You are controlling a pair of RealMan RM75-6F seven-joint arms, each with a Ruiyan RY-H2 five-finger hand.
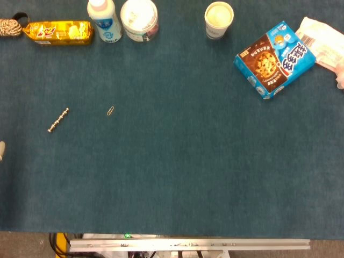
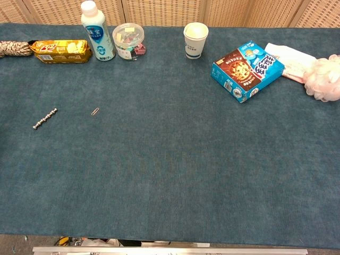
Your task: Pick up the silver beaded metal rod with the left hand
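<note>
The silver beaded metal rod (image 1: 58, 120) lies flat on the blue table cloth at the left, slanting from lower left to upper right; the chest view shows the rod (image 2: 44, 119) too. Nothing touches it. A small pale tip (image 1: 1, 150) pokes in at the left edge of the head view, below and left of the rod. It looks like part of my left hand, but too little shows to tell how its fingers stand. My right hand appears in neither view.
A paper clip (image 1: 110, 111) lies right of the rod. Along the back stand a yellow snack pack (image 1: 58, 32), a white bottle (image 1: 104, 20), a clear tub (image 1: 139, 20) and a paper cup (image 1: 219, 19). A blue cookie box (image 1: 274, 59) sits far right.
</note>
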